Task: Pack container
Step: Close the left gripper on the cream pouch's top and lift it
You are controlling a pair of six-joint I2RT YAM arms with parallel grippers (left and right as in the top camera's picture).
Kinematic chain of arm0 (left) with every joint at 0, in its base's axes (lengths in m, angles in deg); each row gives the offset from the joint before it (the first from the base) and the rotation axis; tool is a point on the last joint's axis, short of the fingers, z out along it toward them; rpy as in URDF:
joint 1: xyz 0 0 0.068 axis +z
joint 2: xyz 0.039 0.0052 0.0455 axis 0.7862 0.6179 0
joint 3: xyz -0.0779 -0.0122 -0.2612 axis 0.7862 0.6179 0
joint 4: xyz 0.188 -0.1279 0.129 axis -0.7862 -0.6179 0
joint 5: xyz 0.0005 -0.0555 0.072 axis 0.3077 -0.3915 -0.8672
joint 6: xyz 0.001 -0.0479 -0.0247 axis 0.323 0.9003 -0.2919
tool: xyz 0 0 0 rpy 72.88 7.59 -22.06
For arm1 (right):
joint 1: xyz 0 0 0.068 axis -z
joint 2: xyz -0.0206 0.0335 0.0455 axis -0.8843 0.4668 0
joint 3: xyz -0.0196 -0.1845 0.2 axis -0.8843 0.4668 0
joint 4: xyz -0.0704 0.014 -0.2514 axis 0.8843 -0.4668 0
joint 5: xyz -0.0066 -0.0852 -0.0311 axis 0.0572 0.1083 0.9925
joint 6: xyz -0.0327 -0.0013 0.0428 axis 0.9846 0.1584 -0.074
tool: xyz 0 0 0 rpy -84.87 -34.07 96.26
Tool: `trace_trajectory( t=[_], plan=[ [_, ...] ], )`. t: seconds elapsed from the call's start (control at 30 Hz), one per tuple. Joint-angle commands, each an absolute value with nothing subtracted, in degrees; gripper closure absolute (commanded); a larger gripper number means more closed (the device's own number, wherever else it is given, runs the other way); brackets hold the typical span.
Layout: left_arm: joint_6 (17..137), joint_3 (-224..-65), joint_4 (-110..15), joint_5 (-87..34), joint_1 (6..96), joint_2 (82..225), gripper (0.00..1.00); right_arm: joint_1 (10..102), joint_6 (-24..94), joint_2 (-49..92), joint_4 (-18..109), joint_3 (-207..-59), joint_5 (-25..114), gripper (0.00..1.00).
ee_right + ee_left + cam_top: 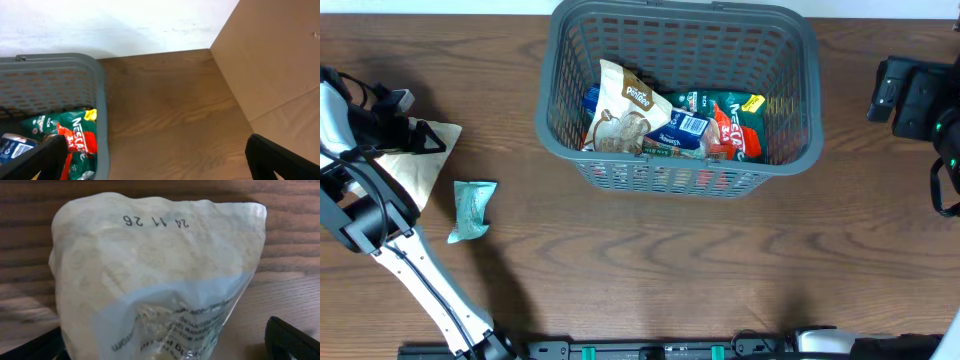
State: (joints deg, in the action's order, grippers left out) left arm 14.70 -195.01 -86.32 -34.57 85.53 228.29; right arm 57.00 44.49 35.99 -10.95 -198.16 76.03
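Nearest, low on the left of the overhead view: small teal packet (472,208), flat on the brown surface (650,260), touched by nothing. Just beyond it, toward the left edge: cream packet (428,140) with the left pincer (170,345) over it. Judging from the left wrist view, fingers (292,339) apart, one at each lower corner of the frame, with the packet between them and a strip of bare wood visible beside the right-hand finger; so not yet clamped on anything. Probably the approach just before the grasp.

Farther up, in the upper middle of the frame: the container (670,178), standing on the surface, well apart from both loose packets. Already loaded with a white and brown packet (620,105), a blue and white packet (688,126) and a green and red packet (730,125), heaped toward the lower wall. At the far right edge: right pincer (162,157), fingers apart, holding nothing, held high and well clear of the container.

Possible trouble from here: closing only on soft, puffy film, hence a slip during the lift. Possible too: catching the high rim on the way across if carried low, or landing on the leaning white and brown packet and sliding off the heap. Also worth care: brushing the teal packet aside during the swing, being so near.
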Motion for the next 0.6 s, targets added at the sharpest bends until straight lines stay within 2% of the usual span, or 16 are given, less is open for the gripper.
trace_trajectory(
  t=[0.0,0.27,0.53,0.57],
  plan=[
    [13.83,-191.14,-85.16,-34.37,85.46,232.05,0.02,57.26,43.57,36.14,-11.06,-198.44,76.79,0.01],
    [13.87,-190.44,-85.18,-23.57,85.44,232.05,0.02,57.26,43.57,36.14,-11.06,-198.44,76.79,0.01],
    [15.58,-190.44,-85.77,-23.14,85.53,232.05,0.02,57.26,43.57,36.14,-11.06,-198.44,76.79,0.01],
    [15.58,-190.44,-85.75,-23.27,85.51,232.05,0.05,57.26,43.57,36.14,-11.06,-198.44,76.79,0.01]
  ],
)
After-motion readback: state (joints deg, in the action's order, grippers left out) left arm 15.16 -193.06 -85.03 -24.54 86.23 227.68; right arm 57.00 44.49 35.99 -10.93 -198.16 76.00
